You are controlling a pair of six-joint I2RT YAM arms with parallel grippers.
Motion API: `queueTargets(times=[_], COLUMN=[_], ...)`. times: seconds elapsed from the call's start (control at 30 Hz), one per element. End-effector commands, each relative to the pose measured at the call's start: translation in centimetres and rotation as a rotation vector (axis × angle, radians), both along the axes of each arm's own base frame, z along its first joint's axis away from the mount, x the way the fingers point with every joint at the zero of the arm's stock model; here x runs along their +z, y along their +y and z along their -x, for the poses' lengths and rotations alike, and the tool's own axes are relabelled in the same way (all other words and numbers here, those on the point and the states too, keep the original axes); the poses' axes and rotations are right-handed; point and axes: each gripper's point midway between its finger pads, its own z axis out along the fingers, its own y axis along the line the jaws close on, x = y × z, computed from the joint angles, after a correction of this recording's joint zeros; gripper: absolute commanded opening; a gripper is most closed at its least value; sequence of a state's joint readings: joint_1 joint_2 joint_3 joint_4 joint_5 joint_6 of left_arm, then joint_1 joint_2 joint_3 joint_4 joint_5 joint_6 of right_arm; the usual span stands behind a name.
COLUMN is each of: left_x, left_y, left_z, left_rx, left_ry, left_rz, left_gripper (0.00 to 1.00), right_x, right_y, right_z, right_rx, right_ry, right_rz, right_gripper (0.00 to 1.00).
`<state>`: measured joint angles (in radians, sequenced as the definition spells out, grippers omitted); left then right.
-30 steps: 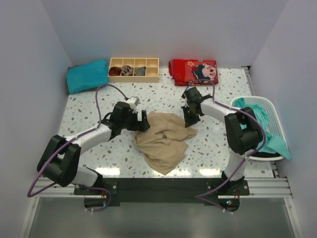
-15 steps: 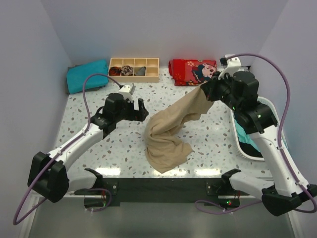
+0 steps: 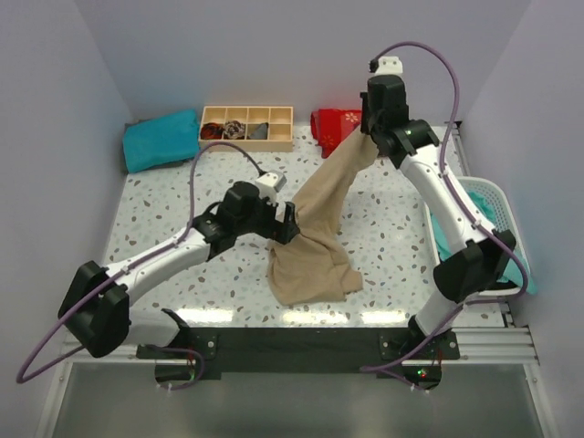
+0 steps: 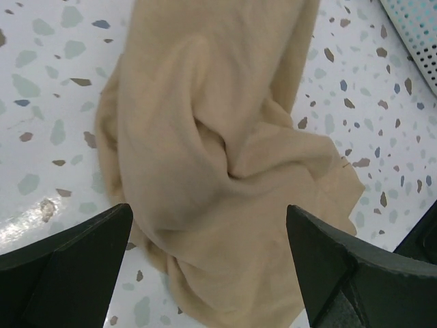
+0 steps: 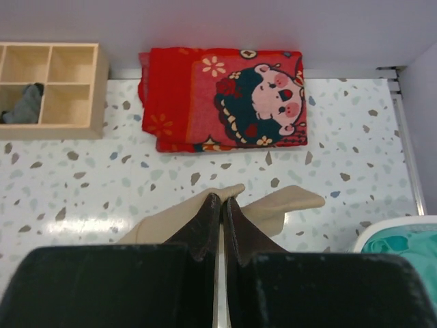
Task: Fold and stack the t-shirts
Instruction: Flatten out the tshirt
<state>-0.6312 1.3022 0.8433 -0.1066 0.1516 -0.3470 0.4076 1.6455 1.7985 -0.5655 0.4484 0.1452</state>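
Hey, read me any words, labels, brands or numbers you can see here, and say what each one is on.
No readable text anywhere.
The red cloth carries only a cartoon face and flowers, no lettering.
The tan t-shirt, wooden divider box and basket show no print or labels.

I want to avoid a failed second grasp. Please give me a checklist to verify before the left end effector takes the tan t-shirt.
1. Right end effector shut on the tan t-shirt: ok.
2. Left end effector open: ok.
3. T-shirt directly ahead of the left opening: ok.
4. T-shirt hanging free of the table: not ok, its lower part lies bunched on it.
5. Sleeve or hem facing the left end effector: cannot tell.
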Motion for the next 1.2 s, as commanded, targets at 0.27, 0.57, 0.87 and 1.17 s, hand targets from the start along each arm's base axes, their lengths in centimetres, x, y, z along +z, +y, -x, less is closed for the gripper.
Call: queueTargets(times=[0.27,0.57,0.87,1.17], left_x=[-2.3,-3.9,-2.3,-5.6], left_y=[-7.3,-13.0,-19.1,-21.8], left_z=[4.4,6.6,6.4,4.8], left_rx=[-0.183,-0.269,-0.346,-0.258], left_ry=[-0.026,-0.033,-0.084,-0.06], left_rz=[-0.11,-0.067,0.0,-0.104], left_gripper=[1.0,1.0,1.0,1.0], right_x=[5.3,1.8,-0.5,-1.0], right_y=[-5.5,-5.5,-5.3,-5.3], right_z=[-3.2,-2.9,-2.9,-2.8], right_rx=[-0.197,-0.174,-0.156,-0.148], right_ry=[-0.145,-0.065,-0.016,-0.004], right_rz=[0.026,0.026,0.029,0.032], right_gripper=[0.0,0.0,0.0,0.0])
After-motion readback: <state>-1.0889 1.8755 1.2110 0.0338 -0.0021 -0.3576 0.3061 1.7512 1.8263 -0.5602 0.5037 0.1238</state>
